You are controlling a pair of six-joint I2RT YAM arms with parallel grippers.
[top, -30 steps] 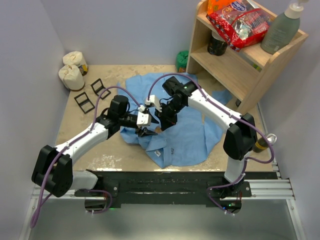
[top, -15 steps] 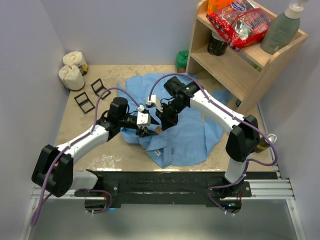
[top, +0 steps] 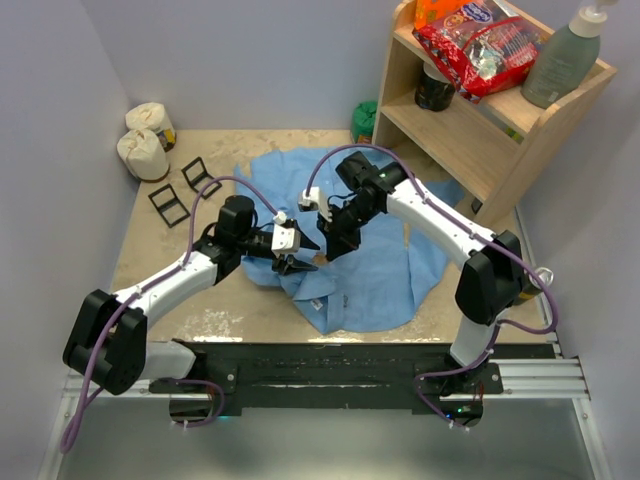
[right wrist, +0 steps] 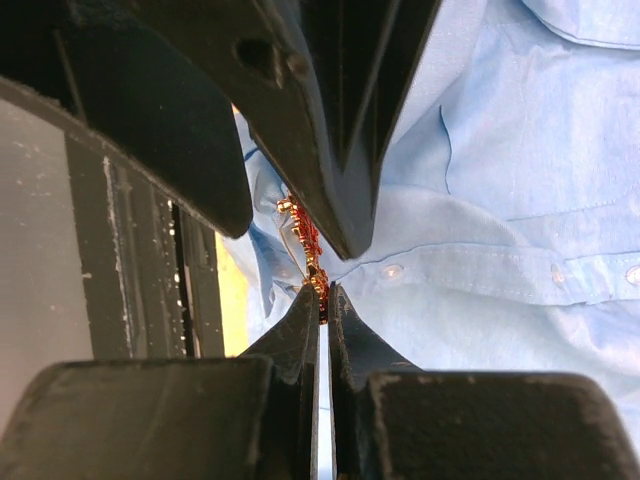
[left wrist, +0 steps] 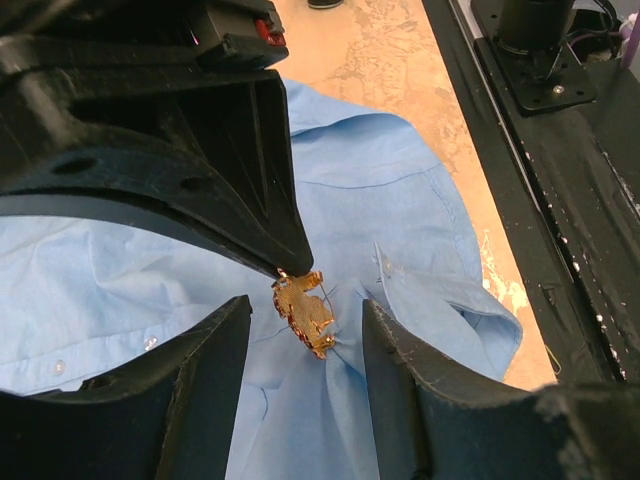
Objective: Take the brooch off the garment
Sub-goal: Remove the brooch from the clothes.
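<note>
The garment [top: 375, 265], a light-blue button-up shirt, lies crumpled on the table. A gold brooch with red stones [left wrist: 305, 312] is pinned to a raised pinch of its cloth. My right gripper [right wrist: 322, 290] is shut on one end of the brooch [right wrist: 308, 250], and its dark tip reaches in from above in the left wrist view. My left gripper [left wrist: 305, 305] is open, one finger on each side of the brooch and the cloth fold, touching neither. In the top view the two grippers [top: 295, 262] [top: 325, 250] meet tip to tip over the shirt's left part.
A wooden shelf [top: 470, 130] at the back right carries a red snack bag [top: 480, 45], a dark jar [top: 434, 88] and a grey-green pump bottle [top: 562, 62]. Two white rolls [top: 145, 140] and black wire frames [top: 178, 190] sit at the back left. A green object [top: 364, 121] lies behind the shirt.
My right arm has drifted a little to the right while keeping its grip on the brooch. My left gripper has held its place, its jaws slightly narrower.
</note>
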